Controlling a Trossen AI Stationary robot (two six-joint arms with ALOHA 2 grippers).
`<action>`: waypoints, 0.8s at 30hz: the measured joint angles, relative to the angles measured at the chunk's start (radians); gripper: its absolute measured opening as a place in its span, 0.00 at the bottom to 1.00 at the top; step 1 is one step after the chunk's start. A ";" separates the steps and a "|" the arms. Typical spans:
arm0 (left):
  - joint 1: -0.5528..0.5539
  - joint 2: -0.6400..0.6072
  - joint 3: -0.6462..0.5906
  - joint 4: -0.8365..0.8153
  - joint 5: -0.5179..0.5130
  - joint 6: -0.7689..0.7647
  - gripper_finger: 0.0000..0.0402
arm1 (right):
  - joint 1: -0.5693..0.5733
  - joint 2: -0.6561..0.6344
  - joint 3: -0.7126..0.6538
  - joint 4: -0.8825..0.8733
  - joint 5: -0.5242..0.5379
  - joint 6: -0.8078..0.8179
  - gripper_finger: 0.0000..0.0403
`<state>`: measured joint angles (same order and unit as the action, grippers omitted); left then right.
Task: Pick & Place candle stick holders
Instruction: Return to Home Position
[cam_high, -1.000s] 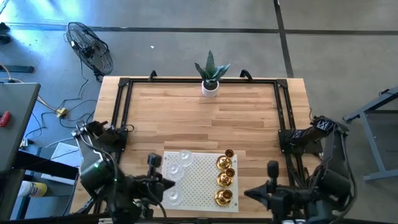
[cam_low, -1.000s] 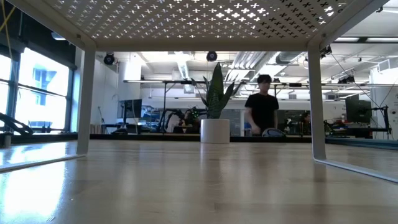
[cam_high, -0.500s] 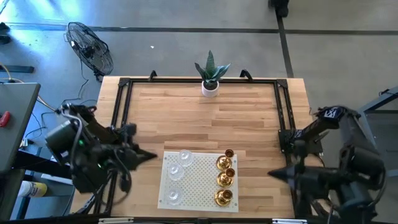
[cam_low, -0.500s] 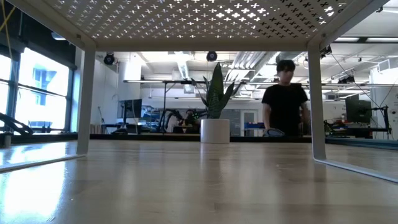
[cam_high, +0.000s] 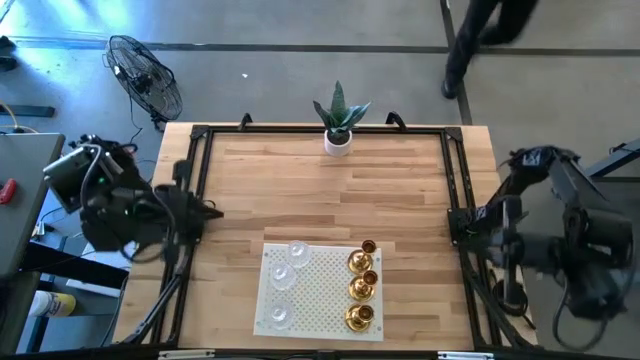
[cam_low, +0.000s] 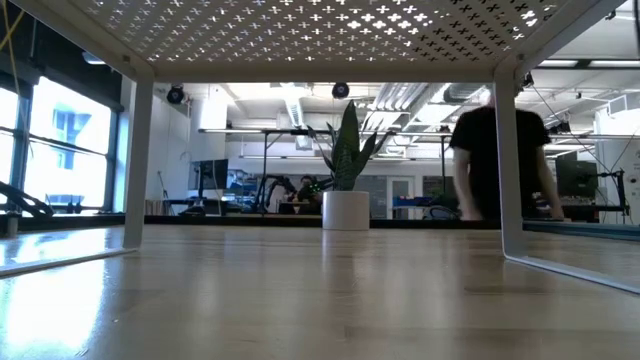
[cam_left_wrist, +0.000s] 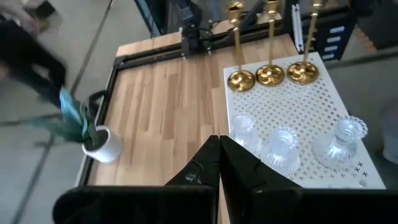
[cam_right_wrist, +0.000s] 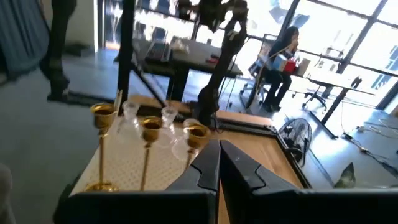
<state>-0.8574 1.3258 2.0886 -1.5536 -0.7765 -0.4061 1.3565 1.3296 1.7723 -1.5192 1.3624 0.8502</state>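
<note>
Three gold brass candle stick holders (cam_high: 360, 290) stand in a row on the right side of a white perforated stand (cam_high: 318, 262) near the table's front edge. Three clear glass holders (cam_high: 283, 268) stand on its left side. The left wrist view shows the gold ones (cam_left_wrist: 270, 74) and the glass ones (cam_left_wrist: 281, 149). The right wrist view shows the gold ones (cam_right_wrist: 151, 124). My left gripper (cam_high: 205, 212) (cam_left_wrist: 219, 146) is shut and empty over the table's left edge. My right gripper (cam_high: 488, 235) (cam_right_wrist: 219, 152) is shut and empty at the right edge.
A white pot with a green plant (cam_high: 338, 138) stands at the middle of the far edge. A black frame (cam_high: 195, 160) runs along the table's left, right and far sides. In the low view the stand's legs (cam_low: 138, 160) rise in front, and a person (cam_low: 495, 150) stands behind the table.
Both arms have risen from beside the stand at the near edge. The left gripper has swung out toward the table's left edge, the right toward the right edge. Both stay shut. The person behind the table has walked to the right.
</note>
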 joint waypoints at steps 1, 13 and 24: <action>0.000 -0.033 -0.049 0.022 0.000 -0.018 0.00 | 0.016 -0.033 -0.050 0.003 0.021 0.036 0.00; 0.000 -0.541 -0.848 0.624 0.123 0.059 0.00 | 0.130 -0.376 -0.585 0.214 0.100 0.214 0.00; 0.000 -0.893 -1.430 1.098 0.240 0.092 0.00 | 0.139 -0.511 -0.843 0.602 0.111 -0.006 0.00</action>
<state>-0.8574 0.4330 0.6586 -0.4557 -0.5365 -0.3144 1.4956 0.8186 0.9292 -0.9167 1.4738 0.8439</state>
